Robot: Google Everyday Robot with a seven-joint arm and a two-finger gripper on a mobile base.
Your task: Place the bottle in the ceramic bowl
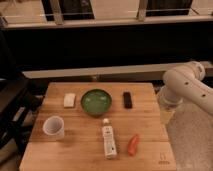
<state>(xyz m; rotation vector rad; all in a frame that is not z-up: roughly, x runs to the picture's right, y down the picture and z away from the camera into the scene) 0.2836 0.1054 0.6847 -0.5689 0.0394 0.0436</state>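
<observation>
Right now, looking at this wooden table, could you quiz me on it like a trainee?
1. True or false: the slim white plastic bottle lies inside the round green ceramic bowl.
2. In the camera view, the orange carrot-shaped thing lies on which side of the bottle? A. left B. right C. behind
3. Fill in: the robot's white ___ shows, right of the wooden table; its pincer is in view.
Key: 1 false, it lies on the table; 2 B; 3 arm.
</observation>
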